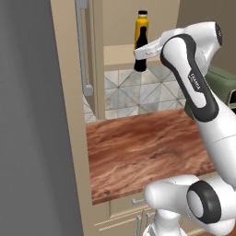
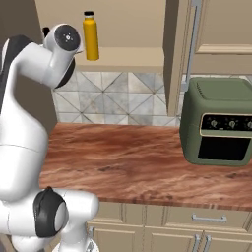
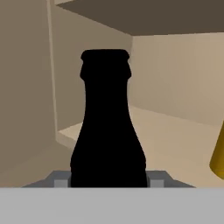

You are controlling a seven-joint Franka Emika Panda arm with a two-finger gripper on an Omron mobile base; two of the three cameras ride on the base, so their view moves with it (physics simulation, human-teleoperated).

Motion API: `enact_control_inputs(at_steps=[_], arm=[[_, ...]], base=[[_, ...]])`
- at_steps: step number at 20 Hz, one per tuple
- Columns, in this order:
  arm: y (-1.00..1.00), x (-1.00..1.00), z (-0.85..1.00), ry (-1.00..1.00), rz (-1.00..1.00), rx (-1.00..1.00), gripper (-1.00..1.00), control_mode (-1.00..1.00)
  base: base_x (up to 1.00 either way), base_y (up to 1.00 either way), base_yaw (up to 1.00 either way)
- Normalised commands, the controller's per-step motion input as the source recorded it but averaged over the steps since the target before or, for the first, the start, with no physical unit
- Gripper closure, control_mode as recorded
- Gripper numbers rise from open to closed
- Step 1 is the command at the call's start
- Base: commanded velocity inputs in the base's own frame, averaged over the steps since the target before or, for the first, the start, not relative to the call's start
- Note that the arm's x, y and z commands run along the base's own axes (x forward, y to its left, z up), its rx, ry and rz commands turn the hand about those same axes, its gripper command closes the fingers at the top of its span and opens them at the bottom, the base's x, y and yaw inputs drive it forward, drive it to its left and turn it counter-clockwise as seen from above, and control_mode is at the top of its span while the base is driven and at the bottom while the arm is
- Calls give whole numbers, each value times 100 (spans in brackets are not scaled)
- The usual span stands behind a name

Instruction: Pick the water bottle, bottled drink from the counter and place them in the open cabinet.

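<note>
My gripper [image 1: 144, 51] is shut on the bottled drink [image 1: 141, 50], a slim black bottle held upright by its lower body at the mouth of the open cabinet [image 1: 117, 54]. In the hand view the bottled drink [image 3: 108, 127] stands between my fingertips [image 3: 61, 179], with the beige shelf [image 3: 175, 135] behind it. The water bottle [image 1: 142, 25], yellow with a black cap, stands on that shelf just behind the black bottle. It also appears as water bottle [image 2: 90, 37] in the right base view and as a yellow edge [image 3: 218, 162] in the hand view. The wood-grain counter [image 1: 147, 147] lies below.
A green toaster oven [image 2: 219, 123] stands on the right of the counter [image 2: 123, 162]. The cabinet door [image 1: 85, 50], with its long silver handle, swings out to the left of the shelf. A tiled wall [image 2: 118, 98] backs the counter, and drawers [image 2: 206, 216] sit under it.
</note>
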Motion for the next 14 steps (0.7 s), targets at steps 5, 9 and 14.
enact_control_inputs(at_steps=[5,9,14], arm=[[0,26,6,0,-1,12,100,-100],[3,28,0,-4,0,0,100,-100],[4,29,0,-5,0,0,100,-100]], base=[[0,0,0],[0,0,0],[0,0,0]])
